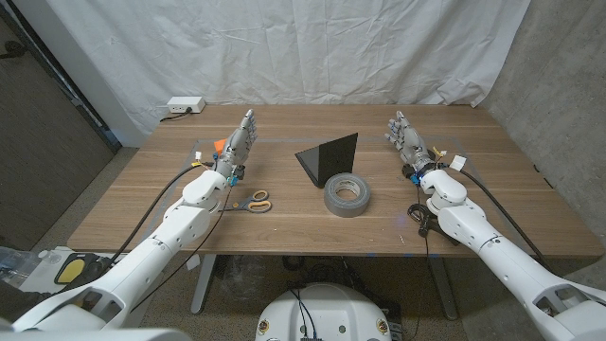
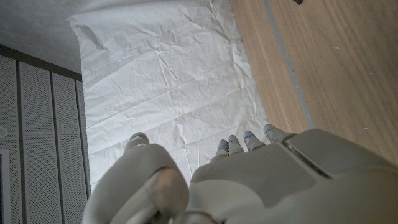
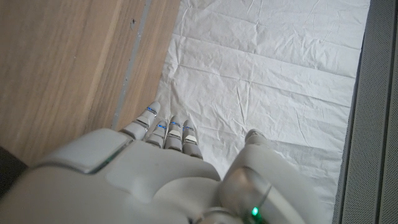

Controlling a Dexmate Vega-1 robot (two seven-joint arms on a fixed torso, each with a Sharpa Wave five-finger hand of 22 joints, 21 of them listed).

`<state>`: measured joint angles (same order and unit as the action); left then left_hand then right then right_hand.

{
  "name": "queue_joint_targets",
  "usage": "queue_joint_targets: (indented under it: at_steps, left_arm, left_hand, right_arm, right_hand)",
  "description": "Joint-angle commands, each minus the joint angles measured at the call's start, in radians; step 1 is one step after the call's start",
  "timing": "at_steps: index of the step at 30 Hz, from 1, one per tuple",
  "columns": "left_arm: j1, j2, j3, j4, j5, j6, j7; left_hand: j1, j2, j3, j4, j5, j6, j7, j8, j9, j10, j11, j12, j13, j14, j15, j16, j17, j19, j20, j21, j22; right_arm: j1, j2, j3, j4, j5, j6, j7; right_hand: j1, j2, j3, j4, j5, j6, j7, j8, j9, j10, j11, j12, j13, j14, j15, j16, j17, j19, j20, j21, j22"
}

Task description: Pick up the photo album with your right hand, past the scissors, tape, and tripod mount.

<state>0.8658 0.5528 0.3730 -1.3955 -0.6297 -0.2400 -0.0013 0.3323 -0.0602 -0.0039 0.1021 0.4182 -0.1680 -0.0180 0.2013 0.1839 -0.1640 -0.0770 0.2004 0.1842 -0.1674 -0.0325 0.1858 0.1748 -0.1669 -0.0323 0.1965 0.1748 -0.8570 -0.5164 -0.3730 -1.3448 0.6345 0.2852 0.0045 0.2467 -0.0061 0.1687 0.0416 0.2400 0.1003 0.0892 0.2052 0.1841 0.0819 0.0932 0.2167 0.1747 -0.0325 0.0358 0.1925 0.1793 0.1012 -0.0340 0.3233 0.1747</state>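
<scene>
table (image 1: 142, 204): wooden, with a white sheet (image 1: 284, 47) hung behind it; both arms reach in over the near edge.
album (image 1: 330, 157): the dark, tent-like thing standing at mid-table, which I take to be the photo album; it is untouched, between the two hands and well apart from the right one.
tape (image 1: 347, 195): grey roll just in front of the album, nearly touching its near corner.
scissors (image 1: 254, 202): orange handles, lying near the left wrist, apart from the tape.
tripod mount: small and black, lying on the table by the right forearm.
right hand (image 1: 406, 140): raised on the right side, fingers straight and apart, holding nothing.
left hand (image 1: 239, 142): raised on the left side, fingers straight, holding nothing.
progress: by my reckoning nothing is done yet; reach, grasp and lift are all left.
</scene>
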Motion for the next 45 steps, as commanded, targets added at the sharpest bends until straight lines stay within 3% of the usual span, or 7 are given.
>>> queue_joint_targets:
  at_steps: [1, 17, 22, 28, 35, 45]
  left_arm:
    - [0.005, 0.013, -0.002, -0.01, 0.001, 0.012, 0.002]
    - [0.016, 0.027, -0.011, -0.026, -0.004, 0.007, -0.006]
    - [0.022, 0.041, -0.014, -0.039, -0.001, 0.017, -0.001]
    - [0.026, 0.046, -0.02, -0.041, -0.005, 0.015, -0.004]
    - [0.028, 0.046, -0.023, -0.036, -0.012, 0.008, -0.015]
    - [0.031, 0.051, -0.027, -0.042, -0.013, 0.004, -0.016]
  left_hand:
    - [0.017, 0.002, 0.006, -0.002, 0.006, -0.004, -0.006, 0.005, 0.003, -0.002, -0.003, 0.008, 0.001, -0.013, -0.016, 0.005, 0.005, -0.007, -0.129, 0.003, 0.002]
    - [0.036, 0.014, 0.009, -0.009, 0.008, 0.006, -0.012, 0.006, 0.003, 0.01, -0.015, 0.01, 0.001, -0.003, -0.025, 0.005, 0.005, 0.003, -0.125, 0.005, 0.002]
    - [0.04, 0.016, 0.009, -0.011, 0.008, 0.005, -0.013, 0.005, 0.003, 0.011, -0.013, 0.01, 0.001, -0.002, -0.025, 0.005, 0.005, 0.004, -0.124, 0.005, 0.002]
    - [0.045, 0.019, 0.01, -0.012, 0.008, 0.005, -0.014, 0.004, 0.003, 0.009, -0.014, 0.008, 0.001, -0.003, -0.021, 0.004, 0.005, 0.003, -0.121, 0.004, 0.002]
    - [0.049, 0.021, 0.01, -0.014, 0.008, 0.004, -0.012, 0.003, 0.003, 0.009, -0.011, 0.008, 0.001, -0.003, -0.021, 0.003, 0.005, 0.001, -0.12, 0.003, 0.002]
    - [0.055, 0.023, 0.009, -0.016, 0.008, 0.006, -0.011, 0.003, 0.003, 0.009, -0.009, 0.007, 0.001, -0.003, -0.018, 0.002, 0.005, 0.0, -0.118, 0.002, 0.002]
  right_arm:
    - [-0.024, -0.029, 0.009, -0.063, -0.018, 0.011, -0.012]
    - [-0.034, -0.032, 0.006, -0.105, -0.046, 0.043, -0.017]
    - [-0.038, -0.05, 0.004, -0.132, -0.054, 0.013, -0.027]
    - [-0.039, -0.053, 0.004, -0.139, -0.065, 0.019, -0.033]
    - [-0.029, -0.037, 0.001, -0.104, -0.07, 0.083, 0.002]
    - [-0.032, -0.044, 0.005, -0.122, -0.08, 0.097, 0.004]
  right_hand:
    - [0.014, 0.0, 0.006, -0.005, 0.004, 0.008, -0.002, 0.002, 0.002, 0.007, -0.001, 0.004, 0.005, 0.008, 0.004, 0.004, 0.002, 0.008, -0.032, -0.003, 0.005]
    - [0.024, 0.006, 0.009, -0.012, 0.003, 0.01, -0.005, 0.0, 0.002, 0.005, -0.005, 0.001, 0.005, 0.016, 0.003, 0.003, 0.002, 0.017, -0.031, -0.007, 0.005]
    - [0.021, 0.012, 0.006, -0.013, -0.004, 0.007, -0.007, -0.005, 0.003, 0.018, -0.012, 0.002, 0.006, 0.092, 0.001, 0.027, 0.009, 0.073, -0.034, 0.001, 0.006]
    - [0.02, 0.013, 0.004, -0.016, -0.008, 0.004, -0.008, -0.007, 0.003, 0.028, -0.019, 0.003, 0.007, 0.135, -0.01, 0.037, 0.012, 0.107, -0.031, 0.007, 0.006]
    - [0.025, 0.014, 0.004, -0.02, -0.01, 0.005, -0.021, -0.007, 0.003, 0.029, -0.02, 0.001, 0.007, 0.148, -0.012, 0.038, 0.012, 0.12, -0.03, 0.007, 0.007]
    - [0.045, 0.019, 0.011, -0.034, -0.012, 0.009, -0.02, -0.006, 0.004, 0.047, -0.023, 0.005, 0.007, 0.166, -0.02, 0.035, 0.011, 0.146, -0.04, 0.009, 0.008]
